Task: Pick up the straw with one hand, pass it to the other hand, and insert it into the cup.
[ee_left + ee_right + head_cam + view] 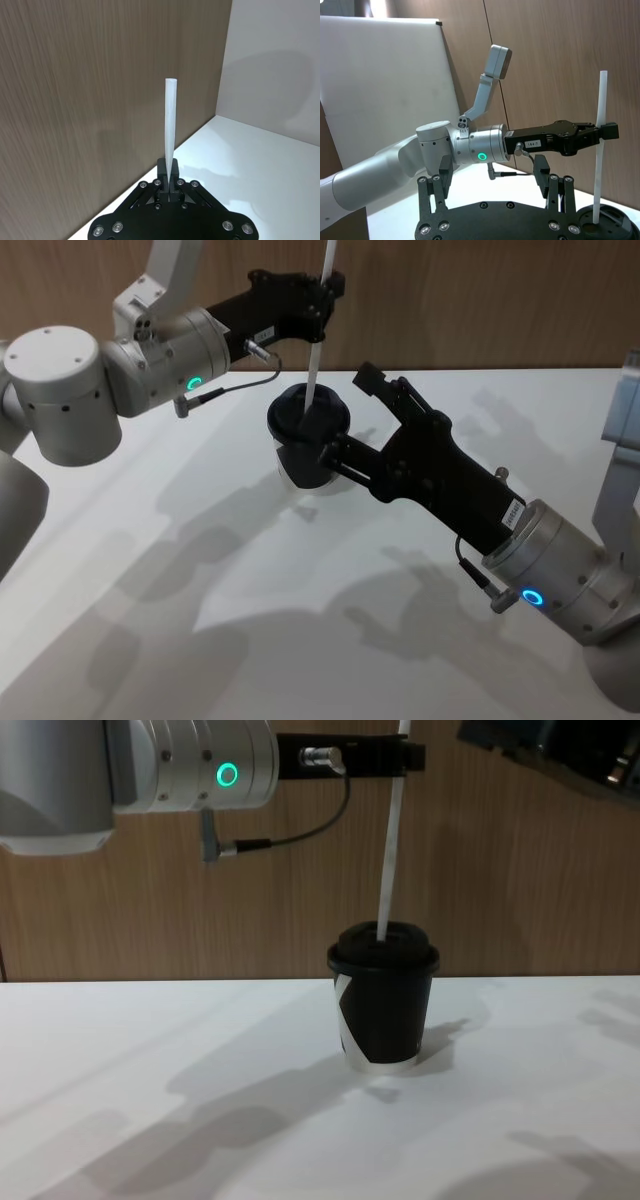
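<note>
Insertion step: at upper centre the left pincer grips the straw, its tip in the cup lid. Next, push down and release. The right pincer, centre frame, stands open beside the cup.

Both arms are chunky silver-grey cylinders with rounded joint caps dotted with small screw holes. Each wrist has a glowing ring light, greenish on the left one and bluer on the right. The left end effector and right end effector are matte black and blocky, built from linkage bars with shiny silver bolts at the pivots. Each black housing carries a small white label. A thin dark cable with a metal plug loops off each wrist.
</note>
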